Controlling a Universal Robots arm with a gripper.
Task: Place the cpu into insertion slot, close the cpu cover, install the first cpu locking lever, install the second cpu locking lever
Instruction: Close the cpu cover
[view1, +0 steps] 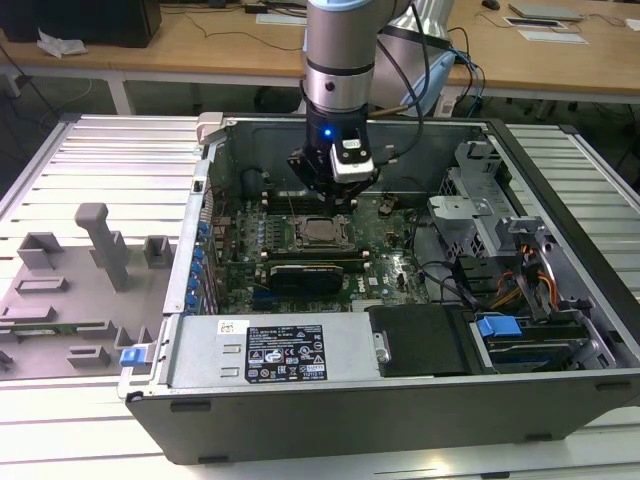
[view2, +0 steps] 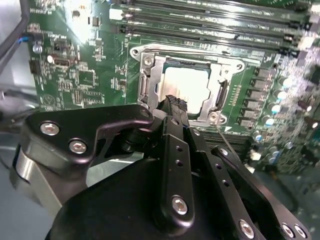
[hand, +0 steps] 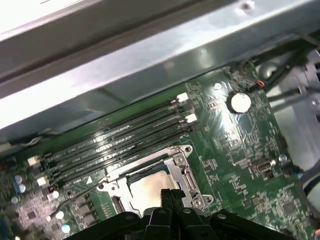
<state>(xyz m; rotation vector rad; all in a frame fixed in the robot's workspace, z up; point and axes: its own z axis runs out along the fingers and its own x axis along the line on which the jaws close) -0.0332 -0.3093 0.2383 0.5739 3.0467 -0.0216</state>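
Observation:
The cpu (view2: 189, 86) lies flat in the insertion slot (view2: 214, 117), its silvery top showing through the window of the cpu cover (view2: 148, 84), which lies down over it. In the exterior view the slot (view1: 322, 232) sits mid-motherboard inside the open computer case, with my gripper (view1: 337, 197) hanging just above its far edge. Both wrist views show my gripper (view2: 173, 103) (hand: 170, 194) shut with nothing between the fingertips, hovering at the edge of the cpu (hand: 148, 188). A thin wire lever (hand: 82, 192) sticks out from one corner of the slot frame.
Long black memory slots (hand: 117, 145) run beside the socket. A black card (view1: 310, 272) lies in front of it, then the power supply (view1: 270, 350). A drive cage (view1: 480, 190) and cables stand at the exterior view's right. A grey fixture plate (view1: 80, 270) lies outside the case.

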